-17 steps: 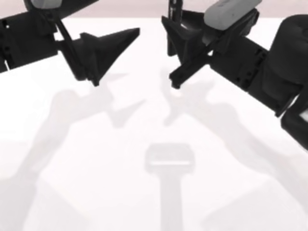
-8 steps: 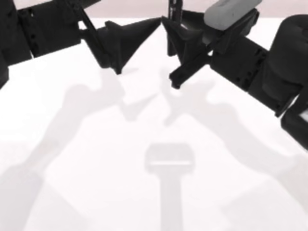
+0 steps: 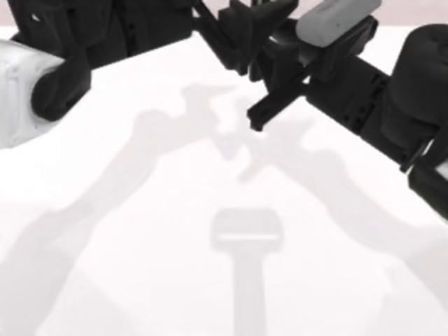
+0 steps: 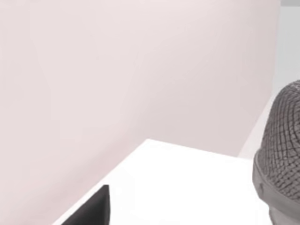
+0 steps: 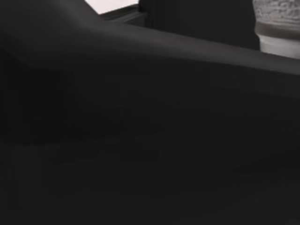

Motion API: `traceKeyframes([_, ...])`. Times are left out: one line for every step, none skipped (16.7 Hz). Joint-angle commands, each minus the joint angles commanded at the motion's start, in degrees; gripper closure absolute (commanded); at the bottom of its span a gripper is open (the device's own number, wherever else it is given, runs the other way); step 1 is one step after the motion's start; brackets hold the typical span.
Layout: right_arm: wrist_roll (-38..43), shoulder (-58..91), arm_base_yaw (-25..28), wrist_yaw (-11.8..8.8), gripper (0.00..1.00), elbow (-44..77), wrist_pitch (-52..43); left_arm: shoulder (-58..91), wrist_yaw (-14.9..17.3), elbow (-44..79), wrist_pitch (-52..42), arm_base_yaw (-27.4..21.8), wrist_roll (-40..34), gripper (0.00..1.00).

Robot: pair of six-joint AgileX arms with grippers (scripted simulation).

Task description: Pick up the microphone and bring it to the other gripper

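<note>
Left gripper (image 3: 245, 42) moved right against right gripper (image 3: 269, 73), table's (image 3: 140, 231) far edge

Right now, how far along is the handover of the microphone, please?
Done, it seems: the microphone is up by the right end effector, its mesh head close before the left wrist camera. In hand: the left end effector meets the right one near the top view's upper edge. Left: the left one taking it; whether either grips it cannot be seen.

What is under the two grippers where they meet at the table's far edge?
Under the left gripper and right gripper lies only bare table with their shadows. The microphone itself is hidden from above.
</note>
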Motion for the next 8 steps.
traceKeyframes([0.0,0.0,0.0,0.0,1.0,0.0,0.0,0.0,0.0,0.0,0.0,0.0,0.0,0.0])
traceKeyframes([0.0,0.0,0.0,0.0,1.0,0.0,0.0,0.0,0.0,0.0,0.0,0.0,0.0,0.0])
traceKeyframes([0.0,0.0,0.0,0.0,1.0,0.0,0.0,0.0,0.0,0.0,0.0,0.0,0.0,0.0])
traceKeyframes([0.0,0.0,0.0,0.0,1.0,0.0,0.0,0.0,0.0,0.0,0.0,0.0,0.0,0.08])
traceKeyframes([0.0,0.0,0.0,0.0,1.0,0.0,0.0,0.0,0.0,0.0,0.0,0.0,0.0,0.15])
traceKeyframes([0.0,0.0,0.0,0.0,1.0,0.0,0.0,0.0,0.0,0.0,0.0,0.0,0.0,0.23])
traceKeyframes([0.0,0.0,0.0,0.0,1.0,0.0,0.0,0.0,0.0,0.0,0.0,0.0,0.0,0.3])
traceKeyframes([0.0,0.0,0.0,0.0,1.0,0.0,0.0,0.0,0.0,0.0,0.0,0.0,0.0,0.38])
